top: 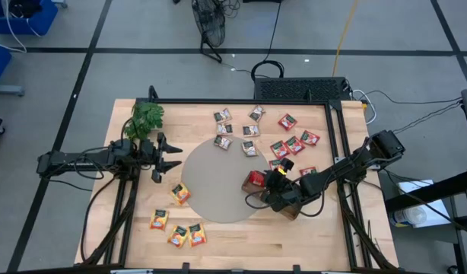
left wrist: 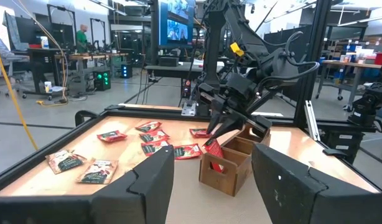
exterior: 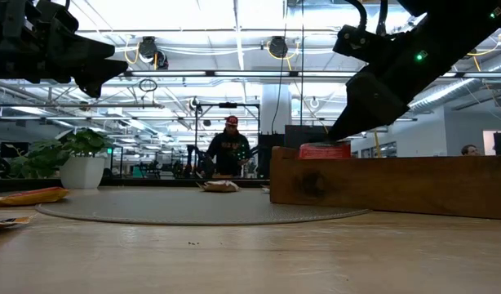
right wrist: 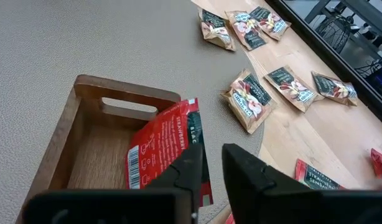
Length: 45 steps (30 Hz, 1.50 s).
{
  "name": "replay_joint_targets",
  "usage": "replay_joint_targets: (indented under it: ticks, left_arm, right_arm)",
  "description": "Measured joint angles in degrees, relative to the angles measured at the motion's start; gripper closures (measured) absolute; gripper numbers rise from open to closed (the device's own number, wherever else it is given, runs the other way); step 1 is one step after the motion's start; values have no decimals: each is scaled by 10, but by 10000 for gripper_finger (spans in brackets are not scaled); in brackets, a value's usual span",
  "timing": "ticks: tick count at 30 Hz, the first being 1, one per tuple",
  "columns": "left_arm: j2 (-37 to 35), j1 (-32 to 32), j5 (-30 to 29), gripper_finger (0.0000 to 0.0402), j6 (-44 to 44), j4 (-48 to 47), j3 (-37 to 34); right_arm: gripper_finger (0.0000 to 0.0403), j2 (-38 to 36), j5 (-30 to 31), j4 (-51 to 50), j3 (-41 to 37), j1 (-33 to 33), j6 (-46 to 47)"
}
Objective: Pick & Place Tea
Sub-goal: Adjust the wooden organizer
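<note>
1. Right gripper (right wrist: pixel 209 171), bottom centre of the right wrist frame: fingers parted by a narrow gap, one finger overlapping the lower edge of a red sachet (right wrist: pixel 169 152). Whether they clamp it or have just slackened, cannot tell.
2. Red sachet stands on edge, tilted, inside the end compartment of the tray (right wrist: pixel 85 134), leaning toward the wall nearest the gripper. Its long axis runs up out of the compartment toward the fingers; top edge shows above the rim in the low view (exterior: pixel 324 150).
3. High view: right gripper (top: pixel 277 181) sits right of centre over the tray (top: pixel 290 205), at the edge of the grey mat (top: pixel 214 186). The sachet (top: pixel 255 180) lies just left of the fingers. Judgement: a release and a straight lift away from the compartment is what the next move turns on; a sideways pull could drag the sachet out.
4. Farther out, loose red sachets (top: pixel 293 144) lie upper right of the tray, close to the right arm; grey-white ones (top: pixel 235 131) top centre; orange ones (top: pixel 178 228) lower left.
5. Left gripper (top: pixel 171 157), left of the mat, fingers about half open, holding nothing, hovering above the table. It is nearer the orange group; right arm nearer the red.
</note>
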Motion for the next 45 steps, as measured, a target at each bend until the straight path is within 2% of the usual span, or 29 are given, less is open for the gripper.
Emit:
replay_joint_targets:
  ticks: [6, 8, 10, 12, 14, 16, 21, 28, 33, 38, 41, 45]
  left_arm:
    - [0, 0, 0, 188, 0, 0, 0]
    - [0, 0, 0, 188, 0, 0, 0]
    - [0, 0, 0, 188, 0, 0, 0]
    - [0, 0, 0, 188, 0, 0, 0]
    - [0, 0, 0, 188, 0, 0, 0]
    - [0, 0, 0, 188, 0, 0, 0]
    - [0, 0, 0, 188, 0, 0, 0]
    - [0, 0, 0, 188, 0, 0, 0]
    - [0, 0, 0, 188, 0, 0, 0]
    - [0, 0, 0, 188, 0, 0, 0]
    - [0, 0, 0, 188, 0, 0, 0]
    - [0, 0, 0, 188, 0, 0, 0]
  right_arm:
    - [302, -11, -1, 9, -1, 1, -17]
    - [293, -28, -22, 41, -1, 5, -44]
    - [290, -51, -67, 81, -1, 17, -87]
    - [291, -74, -138, 136, -1, 30, -117]
    - [299, -87, -218, 182, 0, 45, -123]
    - [314, -86, -256, 201, 1, 69, -119]
    - [391, -30, -257, 89, 25, 127, -6]
    - [402, 46, -256, 31, 35, 204, 191]
    - [403, 59, -221, -25, 35, 243, 311]
    - [403, 60, -225, -109, 34, 265, 407]
    - [403, 59, -225, -116, 35, 269, 399]
    - [403, 57, -224, -113, 71, 262, 309]
